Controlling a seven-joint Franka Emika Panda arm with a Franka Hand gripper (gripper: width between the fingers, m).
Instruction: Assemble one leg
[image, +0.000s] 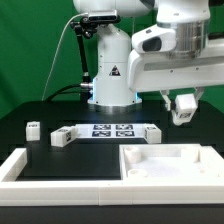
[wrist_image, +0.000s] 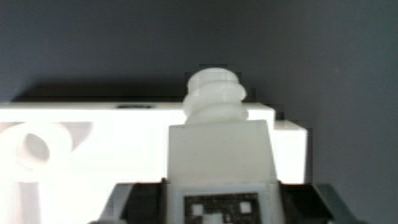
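One white tray-like piece (image: 170, 150), matte plastic, square with raised walls, nearest. Above it, toward the exterior view's right: gripper (image: 183, 105), jaws pinching leg (wrist_image: 217, 140), held clear of table. Leg: white blocky plastic, black-and-white tag on face, ribbed rounded tip. Farther back: flat marker board (image: 110, 130); three small white blocks (image: 32, 128) near its ends.

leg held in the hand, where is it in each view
exterior view: the leg sits in the hand at the exterior view's right, above the tray-like piece.
wrist view: the leg fills the middle, tag facing the camera.
shared landmark: the white tray-like piece, beyond the leg in the wrist view.
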